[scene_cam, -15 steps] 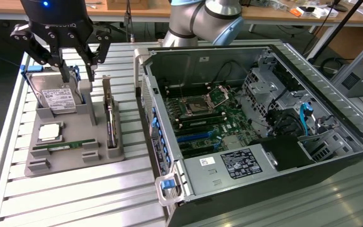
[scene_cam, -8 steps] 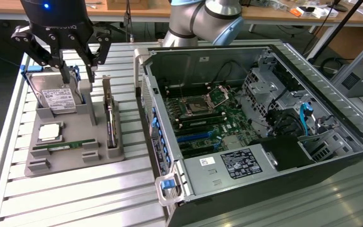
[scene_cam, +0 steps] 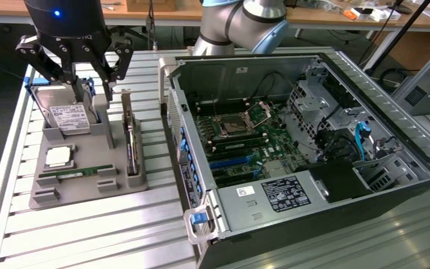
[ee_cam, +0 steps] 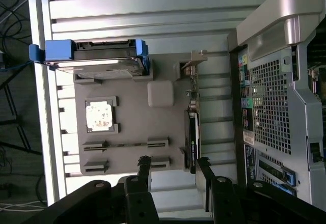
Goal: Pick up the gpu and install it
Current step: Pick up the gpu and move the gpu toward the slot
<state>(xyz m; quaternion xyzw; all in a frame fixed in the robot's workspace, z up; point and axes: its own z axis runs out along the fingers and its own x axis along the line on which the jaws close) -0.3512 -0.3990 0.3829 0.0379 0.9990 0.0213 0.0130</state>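
Note:
The gpu point(scene_cam: 130, 140) is a thin dark card standing on edge in the right slot of a grey holder point(scene_cam: 88, 188). In the wrist view the gpu point(ee_cam: 193, 140) is seen edge-on, its silver bracket point(ee_cam: 193, 63) at one end. My gripper point(scene_cam: 88, 83) hangs open above the holder, slightly to the exterior view's left of the card. Nothing sits between its black fingers point(ee_cam: 144, 167). In the wrist view my gripper point(ee_cam: 173, 169) has one fingertip close beside the card's end.
The holder also carries a hard drive with a blue frame point(scene_cam: 69, 115), a processor point(scene_cam: 58, 157) and a green memory stick point(scene_cam: 76, 172). An open computer case point(scene_cam: 379, 185) with its motherboard point(scene_cam: 237, 134) lies to the exterior view's right, its wall close to the holder.

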